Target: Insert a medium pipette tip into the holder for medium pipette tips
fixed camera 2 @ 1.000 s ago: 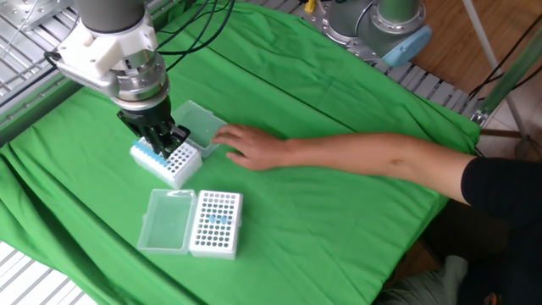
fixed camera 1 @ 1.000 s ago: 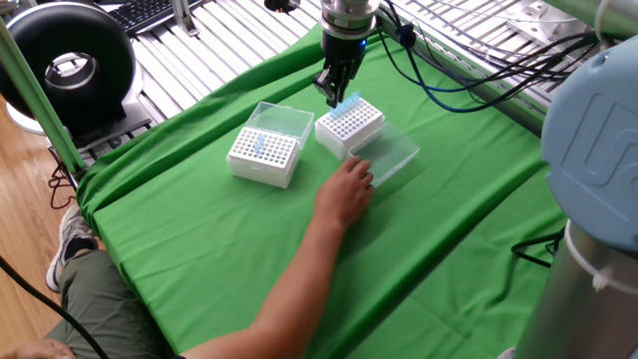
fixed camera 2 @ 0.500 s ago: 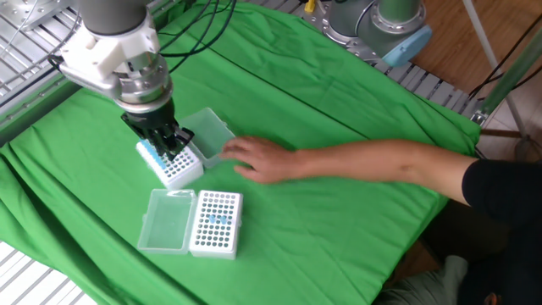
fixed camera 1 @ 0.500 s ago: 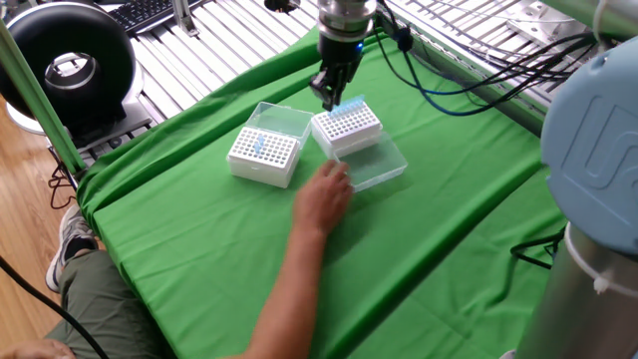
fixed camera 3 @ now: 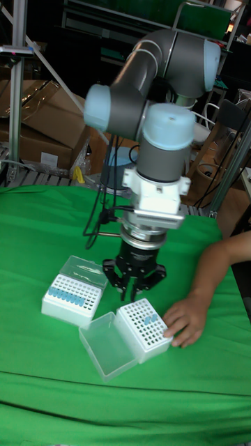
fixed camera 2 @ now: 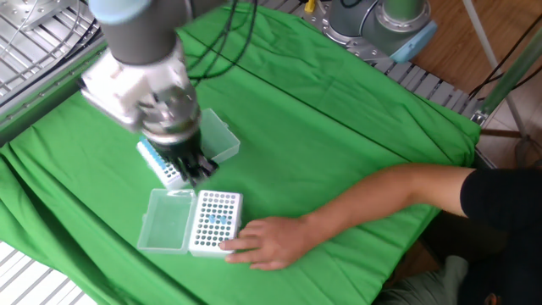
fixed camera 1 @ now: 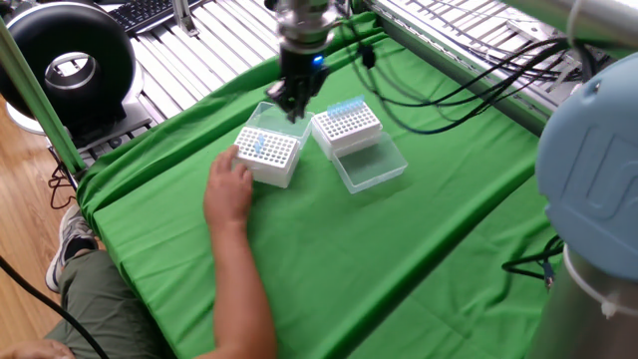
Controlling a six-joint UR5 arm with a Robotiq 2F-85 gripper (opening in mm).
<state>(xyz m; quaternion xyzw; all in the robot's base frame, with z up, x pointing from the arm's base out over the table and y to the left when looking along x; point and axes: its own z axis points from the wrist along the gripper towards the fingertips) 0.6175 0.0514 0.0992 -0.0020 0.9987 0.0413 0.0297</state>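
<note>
Two white tip racks stand on the green cloth, each with its clear lid open. One rack (fixed camera 1: 347, 124) (fixed camera 2: 161, 161) (fixed camera 3: 70, 298) carries a row of blue pipette tips along one edge. The other rack (fixed camera 1: 265, 155) (fixed camera 2: 213, 222) (fixed camera 3: 145, 329) holds a few blue tips near its middle. My gripper (fixed camera 1: 290, 104) (fixed camera 2: 194, 167) (fixed camera 3: 134, 284) hangs just above the far edge of that second rack, pointing down. Its fingers are drawn close together. Whether a tip sits between them is too small to tell.
A person's hand (fixed camera 1: 228, 185) (fixed camera 2: 262, 243) (fixed camera 3: 184, 320) rests against the near side of the second rack, the forearm reaching in across the cloth. The open lids (fixed camera 1: 372, 166) (fixed camera 2: 165, 220) lie beside the racks. Metal rails and cables run behind the table.
My gripper has left the rack with the blue row and moved over the other rack. The person's hand has shifted from the first rack's lid to the second rack.
</note>
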